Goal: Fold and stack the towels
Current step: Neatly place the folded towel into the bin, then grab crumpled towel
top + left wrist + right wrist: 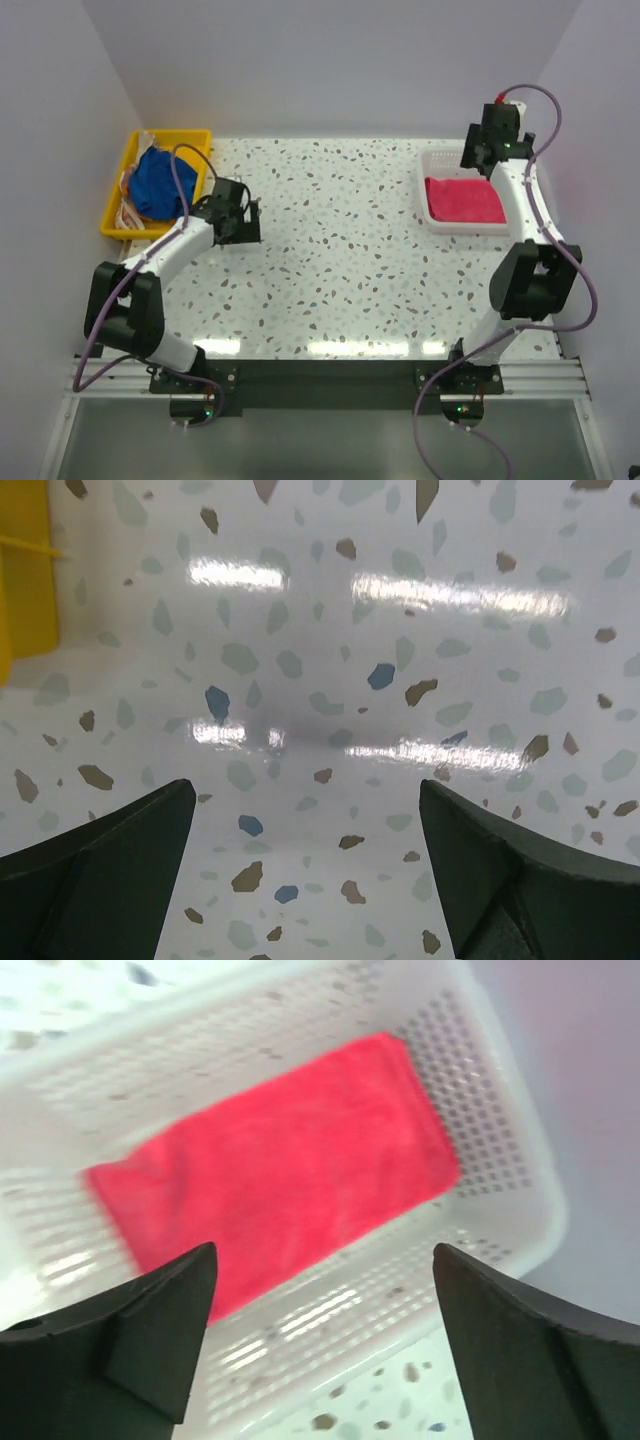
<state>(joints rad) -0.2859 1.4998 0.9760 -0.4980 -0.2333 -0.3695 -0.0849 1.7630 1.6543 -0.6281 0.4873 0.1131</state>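
A speckled terrazzo table (340, 260) filled the white-walled enclosure, with two white-and-black arms bolted side by side at its near edge. The left arm (165, 255) reached over the left part of the tabletop, while the right arm (530, 215) stretched toward the far right corner. A white mesh basket (440, 162) sat on the table in that corner, and a yellow tray (180, 134) sat at the far left edge, the two well apart. Inside the basket a hot pink towel (463, 200) lay folded flat into a neat rectangle, covering much of the basket's floor and set at a slight angle to its walls in the right wrist view. A royal blue towel (158, 182) lay crumpled in the tray, with an orange and white cloth (127, 208) showing beside it along the tray's left side; how many cloths were bunched there could not be told. The left gripper (305, 800) hung over bare tabletop just right of the tray, its dark fingers spread wide with nothing between them. The right gripper (325, 1260) hovered above the basket, its fingers likewise standing wide apart, clear of the pink towel below and holding nothing
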